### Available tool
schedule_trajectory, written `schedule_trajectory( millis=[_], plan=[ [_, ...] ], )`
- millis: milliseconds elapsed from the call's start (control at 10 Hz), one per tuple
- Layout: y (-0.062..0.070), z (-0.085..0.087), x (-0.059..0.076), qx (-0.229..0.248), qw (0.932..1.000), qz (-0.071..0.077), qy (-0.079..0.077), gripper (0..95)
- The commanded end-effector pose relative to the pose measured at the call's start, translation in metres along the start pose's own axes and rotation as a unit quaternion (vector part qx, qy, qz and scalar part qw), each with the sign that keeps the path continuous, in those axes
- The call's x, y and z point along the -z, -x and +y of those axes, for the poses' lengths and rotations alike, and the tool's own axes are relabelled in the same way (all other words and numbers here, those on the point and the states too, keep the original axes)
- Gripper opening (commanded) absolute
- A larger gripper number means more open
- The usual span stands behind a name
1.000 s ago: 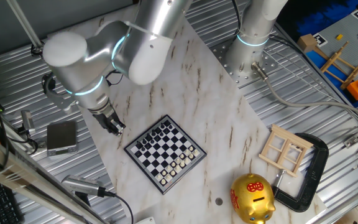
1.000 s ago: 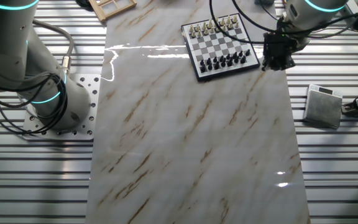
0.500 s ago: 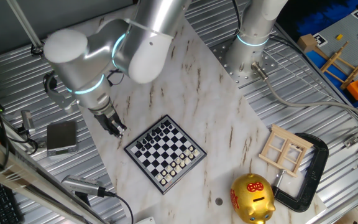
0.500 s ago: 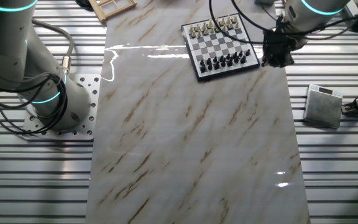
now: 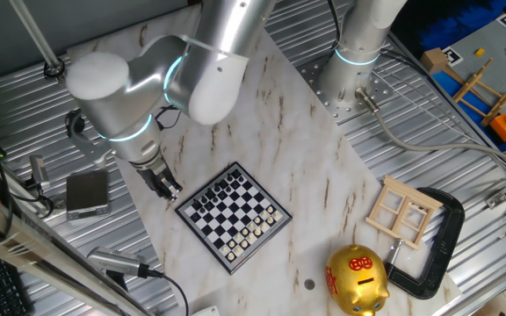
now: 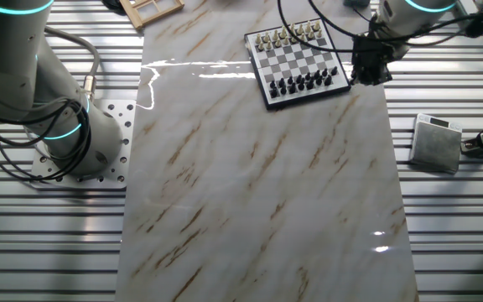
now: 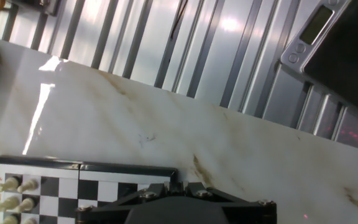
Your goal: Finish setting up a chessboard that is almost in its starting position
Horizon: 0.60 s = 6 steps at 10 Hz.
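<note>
I see the chessboard (image 5: pixel 233 217) lying flat on the marble slab (image 6: pixel 258 184), black pieces along the side nearest the gripper (image 5: pixel 169 188), white pieces along the far side. My gripper hangs just beside the board's corner at the slab's edge. Its fingers are almost pressed together. Past that edge a small scale (image 5: pixel 87 193) sits on the metal table (image 6: pixel 459 243). Beyond the board stand a gold piggy bank (image 5: pixel 356 279), a wooden window frame (image 5: pixel 402 211) and a black clamp (image 5: pixel 437 246).

A robotics lab: robot arm (image 5: pixel 209 61) bolted onto ribbed aluminium bench (image 5: pixel 464 167)
</note>
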State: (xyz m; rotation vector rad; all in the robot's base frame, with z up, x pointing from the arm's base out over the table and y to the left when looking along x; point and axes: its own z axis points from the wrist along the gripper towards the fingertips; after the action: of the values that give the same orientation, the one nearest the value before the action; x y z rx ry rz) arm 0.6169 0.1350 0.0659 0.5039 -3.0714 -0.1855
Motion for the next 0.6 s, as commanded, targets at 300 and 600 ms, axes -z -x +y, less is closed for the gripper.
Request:
schedule_trajectory(
  millis=[300,600],
  plan=[
    [-0.002,0.007,-0.005,-0.008,1.0,0.0,0.0,0.0],
    [-0.004,0.013,-0.011,-0.012,0.9999,-0.001,-0.001,0.0]
  ],
)
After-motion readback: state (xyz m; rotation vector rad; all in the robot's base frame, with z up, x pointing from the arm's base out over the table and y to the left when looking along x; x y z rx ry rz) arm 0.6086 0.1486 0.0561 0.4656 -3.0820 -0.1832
